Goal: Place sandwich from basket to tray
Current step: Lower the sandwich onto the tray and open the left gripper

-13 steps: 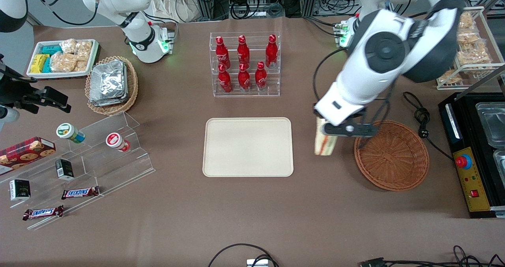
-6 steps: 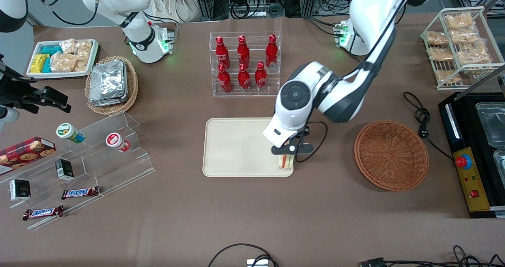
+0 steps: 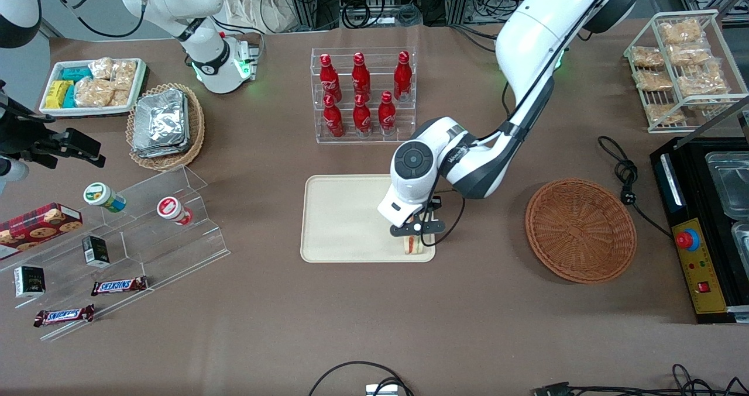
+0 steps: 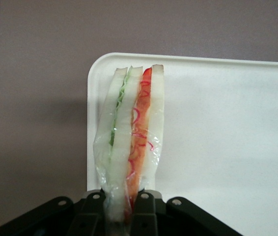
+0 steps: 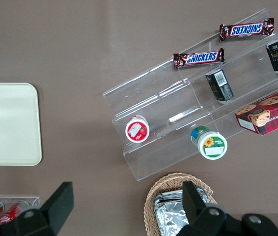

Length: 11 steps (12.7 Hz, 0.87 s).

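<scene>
Placement step: the gripper (image 3: pixel 416 232) pinches the wrapped sandwich (image 4: pixel 129 147) upright over the tray (image 3: pixel 345 220), at the corner nearest the empty basket (image 3: pixel 580 230). Good practice: lower until seated, then release.

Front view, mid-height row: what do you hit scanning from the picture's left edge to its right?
Clear acrylic tiered stand → flat rectangular cream-beige tray → gripper shut on the triangular white-bread sandwich at the tray's corner → round reddish-brown wicker basket → black box with a red button.
</scene>
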Each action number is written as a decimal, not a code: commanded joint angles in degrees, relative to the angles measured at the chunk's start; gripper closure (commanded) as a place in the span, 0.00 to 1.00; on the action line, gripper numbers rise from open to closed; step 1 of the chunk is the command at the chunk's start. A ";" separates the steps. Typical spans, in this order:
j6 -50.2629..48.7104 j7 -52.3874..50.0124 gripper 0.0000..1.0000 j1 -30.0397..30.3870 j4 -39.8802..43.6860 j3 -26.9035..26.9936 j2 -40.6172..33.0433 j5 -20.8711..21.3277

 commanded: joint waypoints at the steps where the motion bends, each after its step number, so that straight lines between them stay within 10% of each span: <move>1: 1.39 -2.40 1.00 -0.40 -1.46 0.13 -0.23 2.50; 5: 1.47 -2.58 0.97 -0.49 -1.64 0.22 0.47 3.38; 7: 1.47 -2.58 0.62 -1.01 -1.64 0.31 1.00 3.47; 8: 1.47 -2.58 0.21 -1.10 -1.64 0.31 1.00 3.65; 9: 2.00 -2.49 0.00 -1.10 -1.72 0.48 1.09 3.65; 11: 2.70 -2.49 0.00 -1.19 -1.81 0.49 1.26 3.65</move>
